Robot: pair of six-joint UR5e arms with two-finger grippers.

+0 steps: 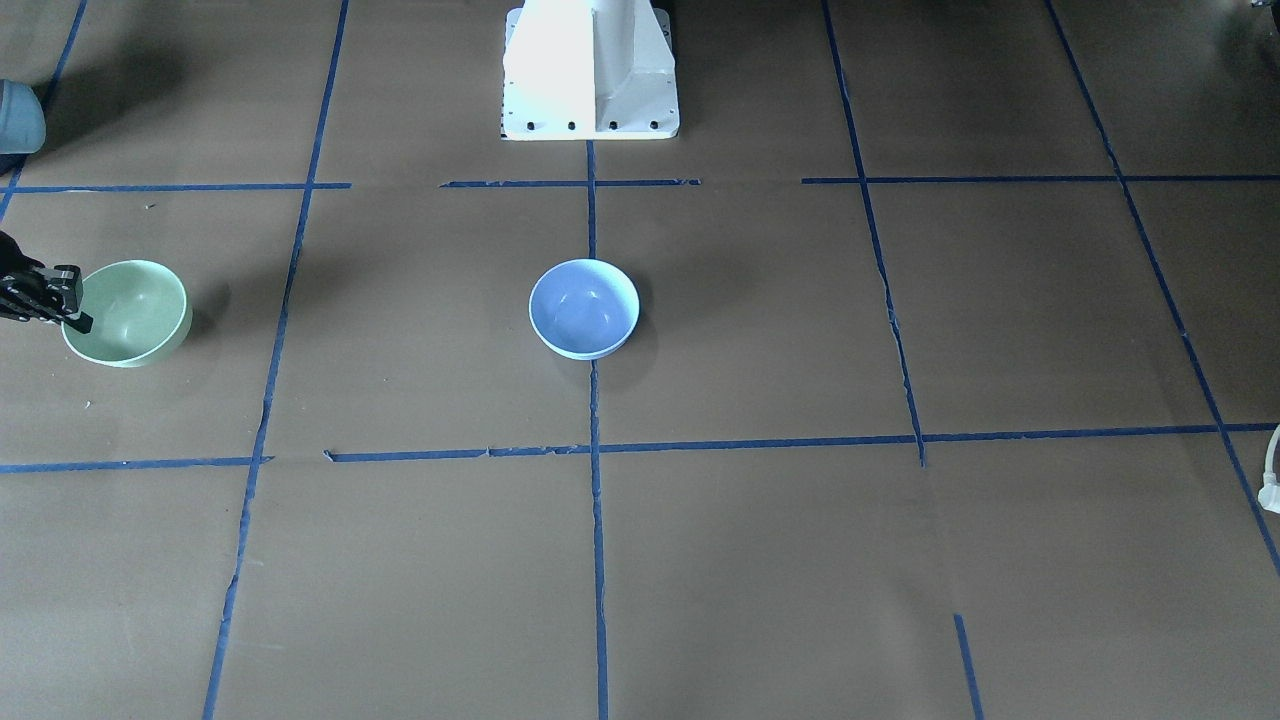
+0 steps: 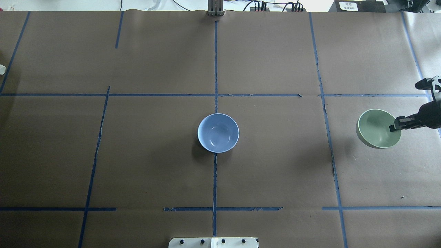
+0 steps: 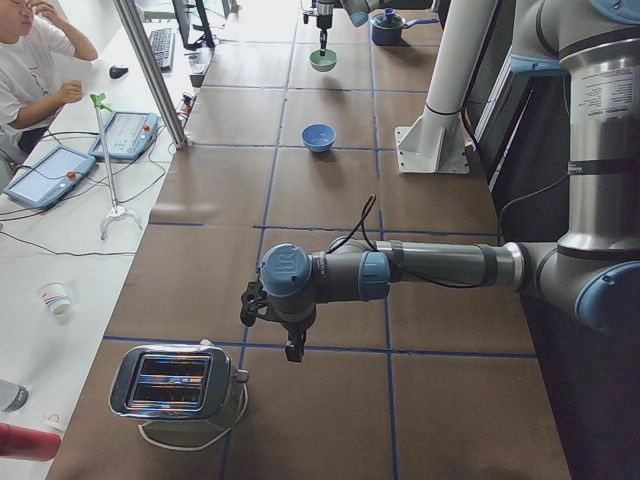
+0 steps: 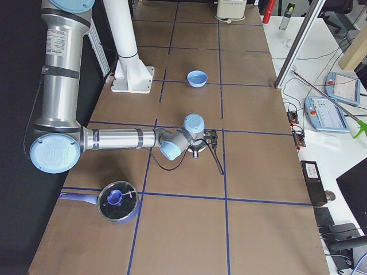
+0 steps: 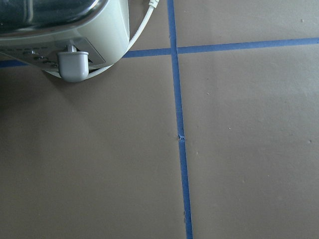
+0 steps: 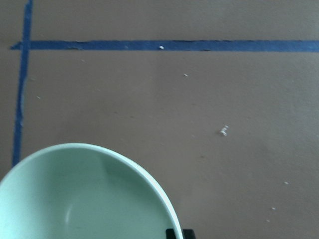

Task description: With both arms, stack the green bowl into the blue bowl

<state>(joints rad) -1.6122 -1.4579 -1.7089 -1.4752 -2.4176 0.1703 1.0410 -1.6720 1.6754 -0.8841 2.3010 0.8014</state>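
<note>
As right tool (image 1: 75,300) grips green bowl (image 1: 135,315), rim pinched

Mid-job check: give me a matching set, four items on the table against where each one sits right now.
1 green bowl
2 blue bowl
3 toaster
4 saucepan

a centre of the table
b beside left gripper
c rim at right gripper
d lidded, table's end on robot's right

Pairs: 1-c, 2-a, 3-b, 4-d
</note>
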